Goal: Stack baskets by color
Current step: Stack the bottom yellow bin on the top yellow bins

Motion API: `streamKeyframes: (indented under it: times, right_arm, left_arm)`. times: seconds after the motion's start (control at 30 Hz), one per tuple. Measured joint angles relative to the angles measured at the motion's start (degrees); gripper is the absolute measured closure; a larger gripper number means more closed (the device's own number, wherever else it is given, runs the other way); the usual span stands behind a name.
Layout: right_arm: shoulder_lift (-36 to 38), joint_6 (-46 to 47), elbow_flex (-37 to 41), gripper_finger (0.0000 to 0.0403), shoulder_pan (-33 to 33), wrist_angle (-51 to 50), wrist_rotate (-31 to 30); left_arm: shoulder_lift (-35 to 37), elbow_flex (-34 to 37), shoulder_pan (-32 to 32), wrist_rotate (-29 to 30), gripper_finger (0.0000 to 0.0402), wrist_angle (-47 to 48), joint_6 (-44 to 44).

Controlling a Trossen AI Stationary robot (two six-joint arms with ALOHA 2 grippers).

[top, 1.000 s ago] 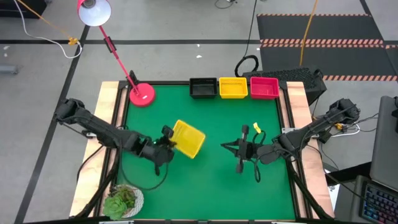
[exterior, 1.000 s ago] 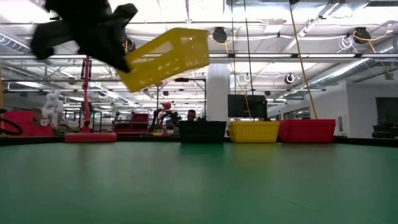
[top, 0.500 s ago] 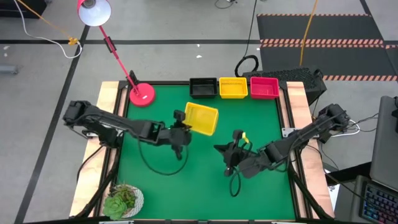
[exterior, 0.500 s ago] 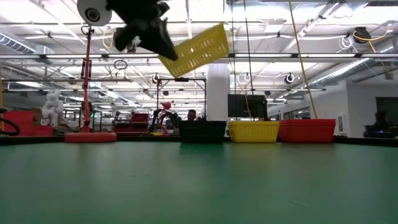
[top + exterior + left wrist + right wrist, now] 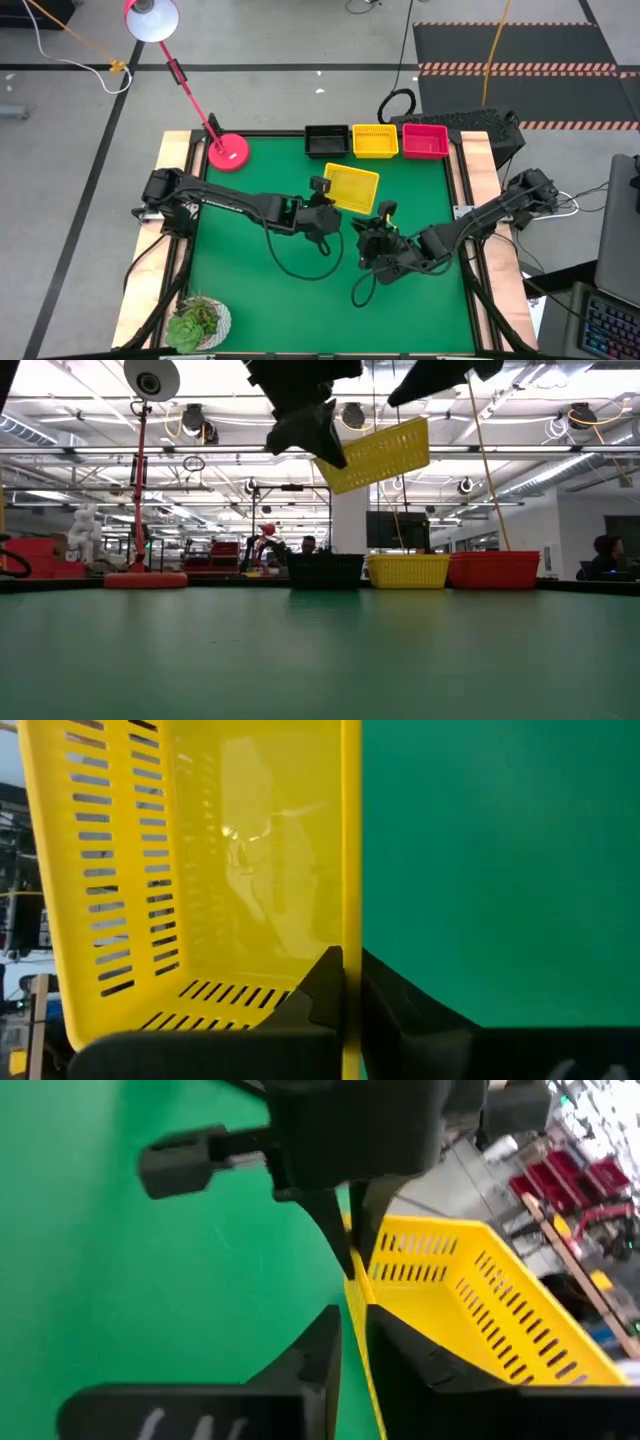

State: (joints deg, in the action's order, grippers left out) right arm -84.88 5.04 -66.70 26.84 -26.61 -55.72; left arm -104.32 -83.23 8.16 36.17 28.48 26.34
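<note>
A yellow basket [image 5: 352,187] hangs tilted above the table's middle [image 5: 377,454], with my left gripper [image 5: 325,204] shut on its near wall. My right gripper [image 5: 380,219] is at the basket's near right corner, slightly open. Its two fingers stand on either side of that same wall's rim [image 5: 356,1342]; I cannot tell whether they touch it. Along the far edge stand a black basket [image 5: 327,141], a yellow basket [image 5: 375,141] and a red-pink basket [image 5: 425,141] in a row, bottoms on the table. My left gripper pinches the basket's near wall at its rim [image 5: 350,935], toward the left end, one finger inside the basket and one outside. The fingers come slanting down from the table's left. The basket is lifted clear of the table and tilted, its right end higher.
A pink lamp base [image 5: 228,152] sits at the far left corner, its stem leaning out past the table. A potted plant [image 5: 198,322] stands at the near left corner. Bare green mat [image 5: 300,290] lies in front of both arms.
My left gripper has carried the yellow basket from the table's left half toward the right and the far edge, a little higher, closer to the row of baskets. My right gripper has moved left toward the basket and turned, so its fingers now stand at the basket's near wall.
</note>
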Motion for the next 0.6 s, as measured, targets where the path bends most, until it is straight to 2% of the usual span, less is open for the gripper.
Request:
streamKeyframes:
  times: [0.13, 0.37, 0.5, 0.6]
  right_arm:
    - [-0.02, 2.90, 0.00, 0.0325, -1.04, -3.14, 0.26]
    - [-0.02, 3.34, 2.23, 0.0282, -2.58, -4.93, 0.31]
    - [-0.02, 3.14, 3.65, 0.0271, -4.12, -4.59, 0.28]
    - [-0.02, 2.86, 3.99, 0.0274, -4.94, -4.50, 0.26]
  left_arm:
    - [-1.55, -1.50, 0.19, 0.41, 0.0379, 0.23, -0.06]
    - [-1.52, -1.37, 0.22, 0.49, 0.0390, 1.52, -1.12]
    - [-1.50, -1.37, 0.28, 0.48, 0.0379, 1.43, -0.67]
    - [-1.50, -1.35, 0.30, 0.48, 0.0390, 1.43, -0.76]
